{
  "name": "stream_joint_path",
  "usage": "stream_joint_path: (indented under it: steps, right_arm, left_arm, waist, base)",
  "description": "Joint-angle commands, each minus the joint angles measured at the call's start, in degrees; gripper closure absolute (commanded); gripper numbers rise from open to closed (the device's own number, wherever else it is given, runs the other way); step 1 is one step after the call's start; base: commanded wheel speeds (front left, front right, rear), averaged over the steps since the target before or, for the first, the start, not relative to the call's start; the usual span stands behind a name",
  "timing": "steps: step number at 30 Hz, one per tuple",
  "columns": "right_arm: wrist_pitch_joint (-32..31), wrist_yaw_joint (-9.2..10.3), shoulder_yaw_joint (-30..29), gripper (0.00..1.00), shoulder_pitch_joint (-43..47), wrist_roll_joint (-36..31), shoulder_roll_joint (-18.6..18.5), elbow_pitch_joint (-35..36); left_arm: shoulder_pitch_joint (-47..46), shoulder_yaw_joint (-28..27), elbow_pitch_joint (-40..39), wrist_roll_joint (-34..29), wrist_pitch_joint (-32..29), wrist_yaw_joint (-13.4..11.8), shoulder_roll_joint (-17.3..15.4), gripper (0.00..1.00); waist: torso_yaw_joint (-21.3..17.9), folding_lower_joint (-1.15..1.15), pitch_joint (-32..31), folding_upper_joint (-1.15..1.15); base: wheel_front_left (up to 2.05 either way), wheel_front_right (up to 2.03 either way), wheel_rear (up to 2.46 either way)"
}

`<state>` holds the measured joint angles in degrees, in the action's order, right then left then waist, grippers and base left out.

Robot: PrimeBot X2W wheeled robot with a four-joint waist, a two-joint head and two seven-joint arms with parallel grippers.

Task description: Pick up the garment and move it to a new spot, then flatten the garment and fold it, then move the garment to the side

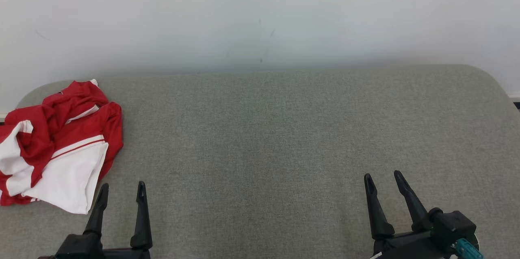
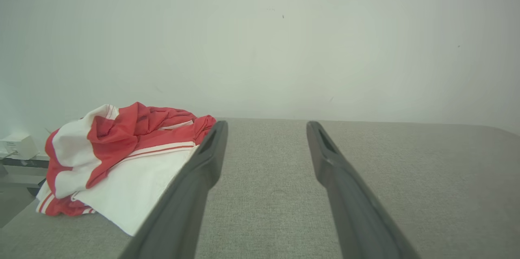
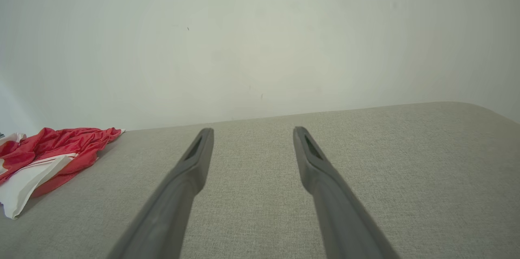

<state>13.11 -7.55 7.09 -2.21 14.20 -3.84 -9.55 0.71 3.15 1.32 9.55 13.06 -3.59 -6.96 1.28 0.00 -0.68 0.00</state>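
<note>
The garment [image 1: 61, 145] is just a crumpled red-and-white heap at the left end of the table [image 1: 264, 137], up toward the table's back edge by the wall [image 1: 260, 15]. It's bunched, so there's no clean shape, but the heap runs a bit longer from the table's back to its front than side to side. The red part is piled at the back and a flat white panel with a red stripe points at the table's front edge.

The left gripper [image 1: 122, 186] hovers well above the table's front left, fingers aimed at the back edge and spread wide with nothing between them. Its tips sit well above the level of the white panel's corner, not touching. The right gripper [image 1: 382, 175] is over the table's front right, also spread and empty, angled slightly leftward, well apart from the garment.
</note>
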Motion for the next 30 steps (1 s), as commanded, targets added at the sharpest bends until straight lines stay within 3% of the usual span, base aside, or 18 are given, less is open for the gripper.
stream_joint_path:
  steps: [1, 14, 30]
  right_arm:
    - [0.4, 0.10, 0.2, 0.00, 0.6, -1.4, -0.1, 0.5]
    - [1.8, 0.11, -0.1, 0.00, 1.0, -5.9, 0.0, 0.6]
    - [2.1, 0.12, -0.6, 0.00, 1.1, 0.7, 0.3, -0.5]
  left_arm:
    - [0.7, 0.0, -0.5, -1.5, 0.5, -0.3, -0.4, 0.00]
    - [1.3, -1.0, -1.0, -4.4, 1.8, 1.0, 0.4, 0.00]
    - [1.5, -4.1, 0.6, -1.8, 2.1, 6.8, 2.6, 0.00]
  waist:
    - [0.0, 0.00, 0.0, 0.00]
    - [0.3, 0.00, 0.1, 0.00]
    - [0.1, 0.00, 0.2, 0.00]
  base:
    - [0.00, 0.00, 0.00]
    - [0.00, 0.00, 0.00]
    - [0.00, 0.00, 0.00]
